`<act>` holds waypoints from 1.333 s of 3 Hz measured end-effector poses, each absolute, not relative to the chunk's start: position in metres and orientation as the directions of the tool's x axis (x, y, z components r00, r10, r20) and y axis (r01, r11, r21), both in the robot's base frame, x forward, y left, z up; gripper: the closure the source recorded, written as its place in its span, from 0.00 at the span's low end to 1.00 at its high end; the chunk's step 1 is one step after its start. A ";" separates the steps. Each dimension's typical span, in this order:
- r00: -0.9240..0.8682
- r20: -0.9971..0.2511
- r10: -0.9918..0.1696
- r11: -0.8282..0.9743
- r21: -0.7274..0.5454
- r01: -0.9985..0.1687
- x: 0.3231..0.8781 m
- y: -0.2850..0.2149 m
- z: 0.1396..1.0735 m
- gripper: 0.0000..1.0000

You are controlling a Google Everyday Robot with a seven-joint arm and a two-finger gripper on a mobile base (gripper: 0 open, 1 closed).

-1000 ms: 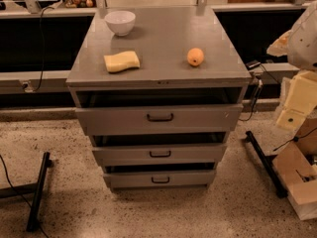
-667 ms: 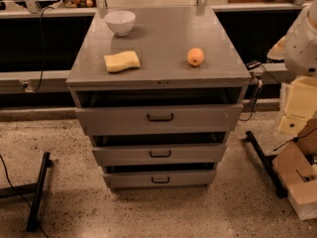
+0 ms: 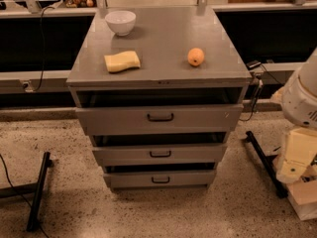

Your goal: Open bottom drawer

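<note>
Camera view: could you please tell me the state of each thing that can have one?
Bottom drawer: shut, handle untouched.
Middle drawer: shut.
Top drawer: shut.
White bowl: upright, looks empty.
Gripper: low, to the right of the cabinet, away from every handle.

The robot's white-and-cream arm (image 3: 303,95) has sunk lower along the right edge and drawn slightly to the right. Its cream gripper (image 3: 295,157) now hangs level with the two lower grey metal drawers, well apart from them, no longer level with the top drawer.
</note>
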State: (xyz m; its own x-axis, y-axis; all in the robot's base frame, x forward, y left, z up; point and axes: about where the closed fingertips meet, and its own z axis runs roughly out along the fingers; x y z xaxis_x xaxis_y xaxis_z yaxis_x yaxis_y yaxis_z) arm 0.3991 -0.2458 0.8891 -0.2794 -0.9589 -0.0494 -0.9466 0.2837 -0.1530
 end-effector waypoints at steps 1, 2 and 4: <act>-0.302 -0.014 -0.953 0.300 -0.170 -0.939 0.396 -0.248 0.894 0.00; -0.353 0.049 -0.934 0.337 -0.201 -0.920 0.410 -0.256 0.880 0.00; -0.538 -0.023 -0.843 0.537 -0.108 -0.837 0.361 -0.279 0.750 0.00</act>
